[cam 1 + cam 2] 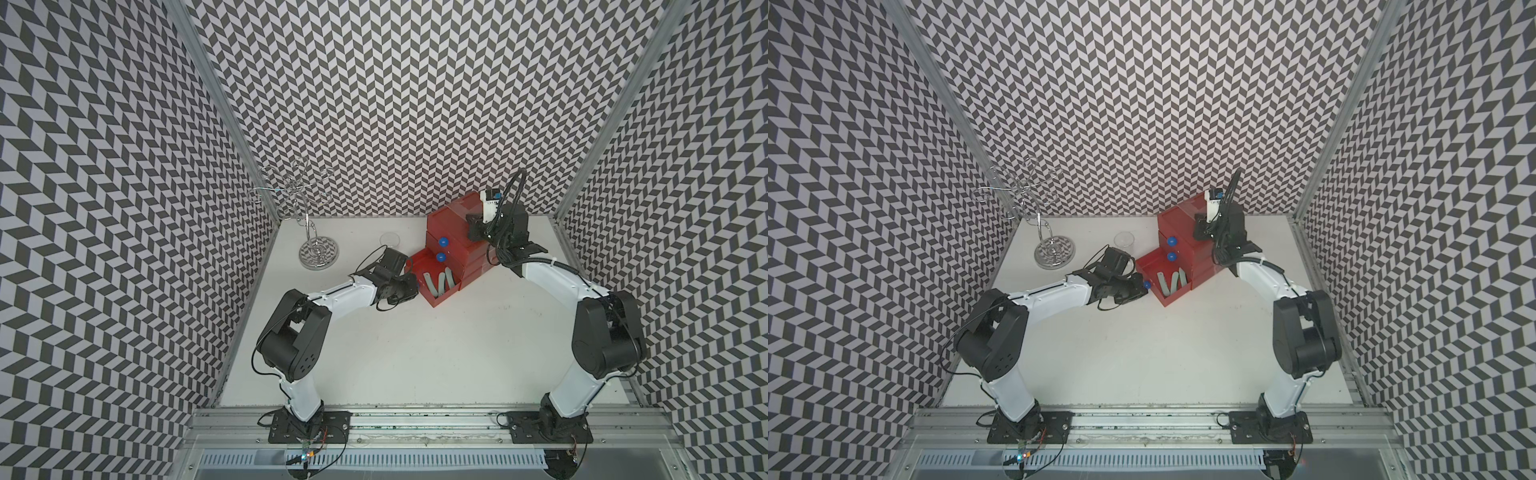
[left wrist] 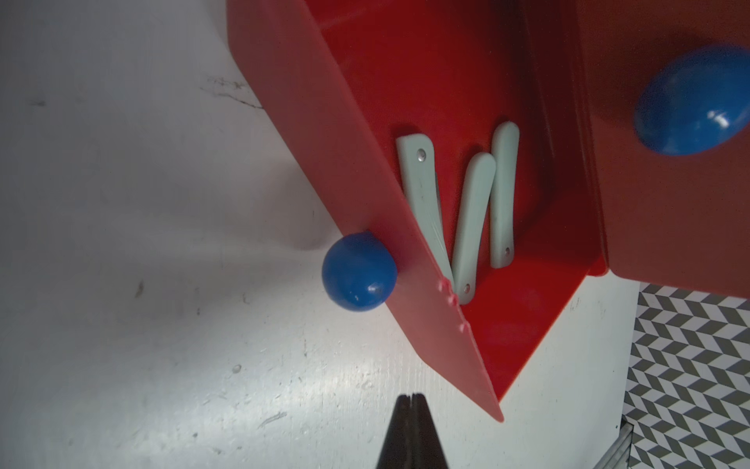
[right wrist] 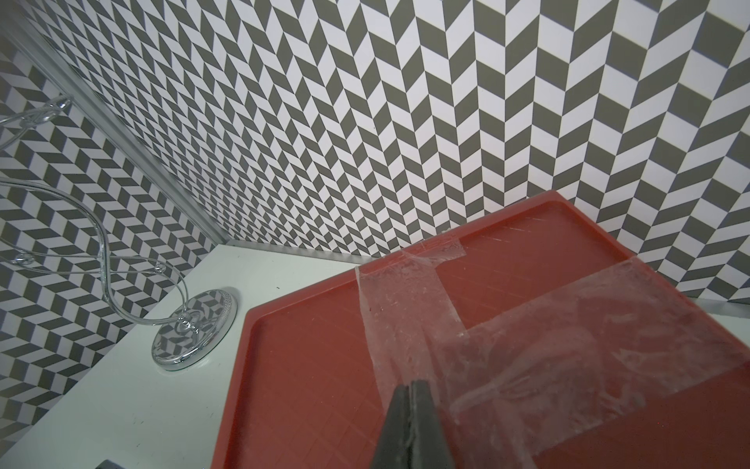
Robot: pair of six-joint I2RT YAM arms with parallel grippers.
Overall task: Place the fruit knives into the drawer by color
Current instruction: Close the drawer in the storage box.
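The left gripper (image 2: pixel 410 400), jaws pressed together and empty, hovers near the blue knob (image 2: pixel 359 276) of the pulled-out bottom drawer (image 1: pixel 422 266), where three pale mint fruit knives (image 2: pixel 470 219) lie. Behind it, near the desk's (image 1: pixel 415 353) far edge, the red drawer box (image 1: pixel 451 222) stands with the right gripper (image 3: pixel 410 385), likewise closed on nothing, at its taped top (image 3: pixel 527 337), seemingly touching. A clear cup (image 1: pixel 1124 241) and wire stand (image 1: pixel 318 253) sit toward the far left corner

- The drawer (image 1: pixel 451 226) is a red opaque box of three stacked drawers with blue ball knobs (image 1: pixel 443 241), standing just right of centre in both top views.
- Its lowest drawer (image 1: pixel 1152 270) is pulled out.
- Three pale mint fruit knives (image 2: pixel 473 223), folded, lie flat in the lowest drawer in a zigzag.
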